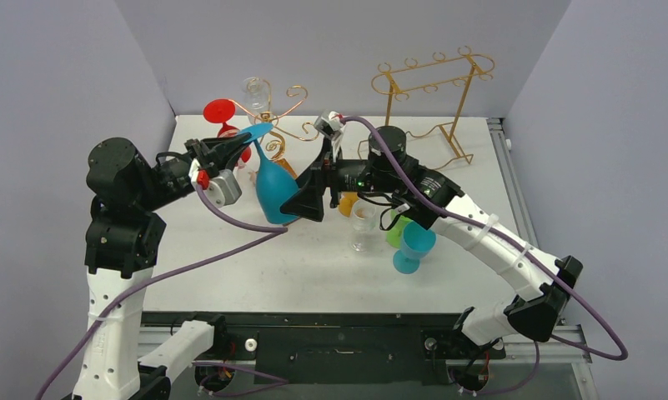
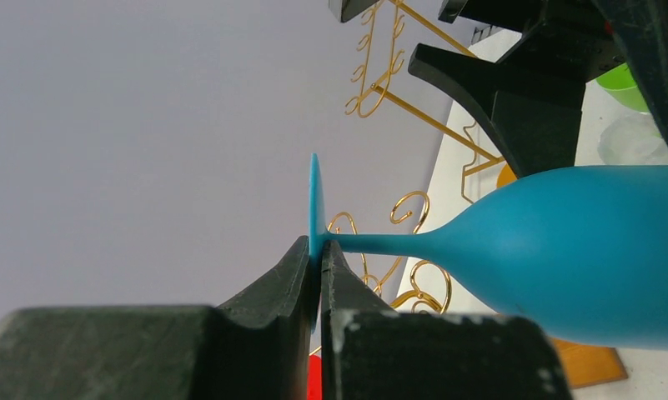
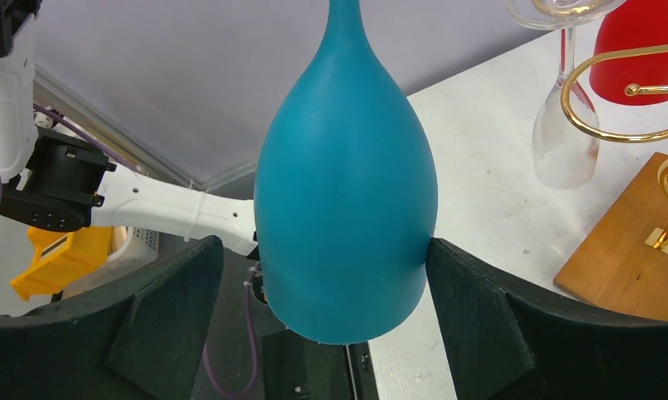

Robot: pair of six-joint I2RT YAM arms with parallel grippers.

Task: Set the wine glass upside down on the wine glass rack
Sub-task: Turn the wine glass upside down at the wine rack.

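The teal wine glass (image 1: 272, 187) hangs upside down, bowl low and foot high, just in front of the wine glass rack (image 1: 276, 108), a gold curled tree on a wooden base (image 3: 630, 258). My left gripper (image 2: 318, 246) is shut on the rim of the glass's flat foot (image 2: 315, 200). My right gripper (image 3: 322, 250) stands open around the bowl (image 3: 347, 183). One finger (image 3: 480, 308) touches the bowl's side and the other finger (image 3: 163, 308) stands clear of it. In the top view the right gripper (image 1: 301, 179) partly hides the bowl.
A red glass (image 1: 222, 112) and a clear glass (image 1: 253, 87) hang on the tree's arms. A taller gold frame rack (image 1: 430, 92) stands at the back right. Under the right arm are a clear glass (image 1: 365, 225), a green cup (image 1: 397, 229) and a teal cup (image 1: 414, 246).
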